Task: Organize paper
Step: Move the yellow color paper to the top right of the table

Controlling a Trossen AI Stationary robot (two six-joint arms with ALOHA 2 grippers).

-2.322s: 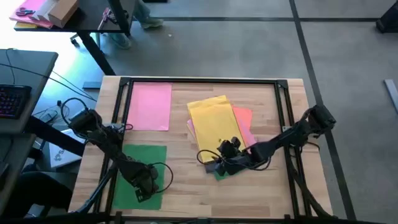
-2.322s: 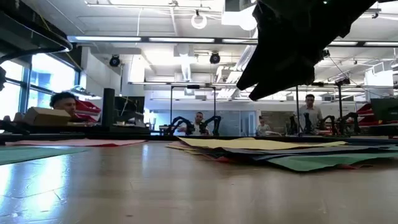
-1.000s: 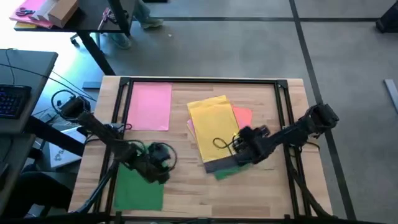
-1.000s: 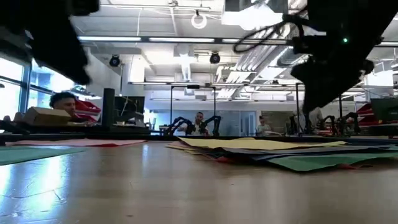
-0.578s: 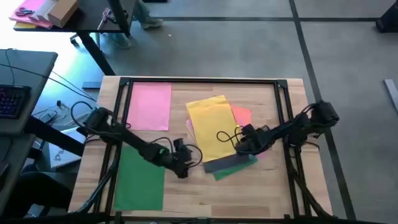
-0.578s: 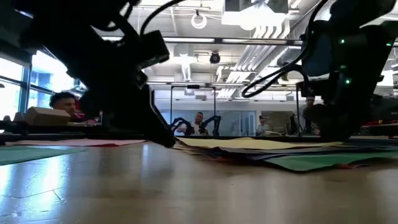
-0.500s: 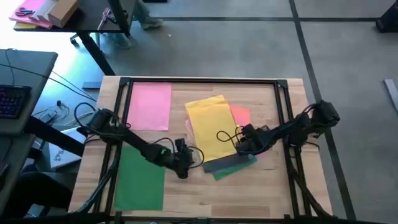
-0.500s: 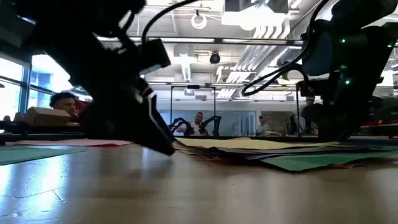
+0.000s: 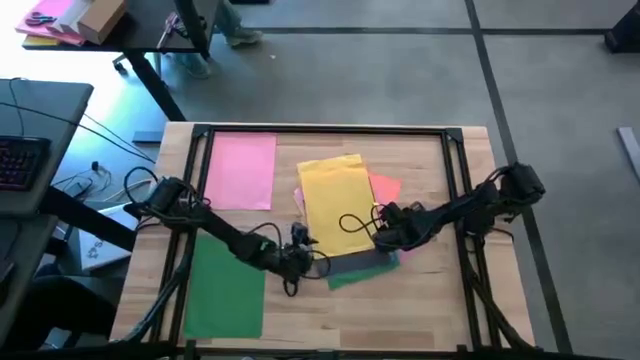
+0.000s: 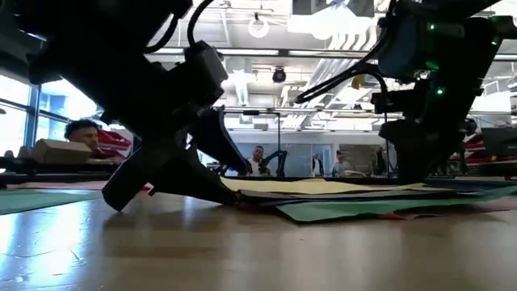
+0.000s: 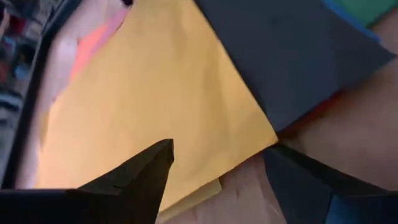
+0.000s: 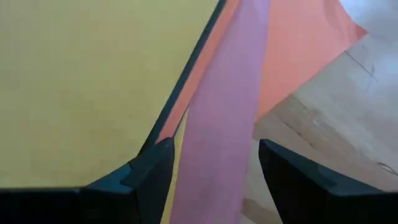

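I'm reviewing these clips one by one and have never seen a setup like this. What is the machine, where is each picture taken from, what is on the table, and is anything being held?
Two dark robot arms work at a wooden table. One picture looks straight down, one sits at tabletop level, and one camera rides on each wrist.

On the table lie a single pink sheet of paper, a single green sheet, and a messy pile of coloured sheets topped by a yellow sheet, with dark grey, green, pink and orange edges poking out.

The left gripper is at the pile's near-left corner, fingers open around the yellow corner. The right gripper sits open at the pile's right edge. Neither has visibly clamped a sheet yet.
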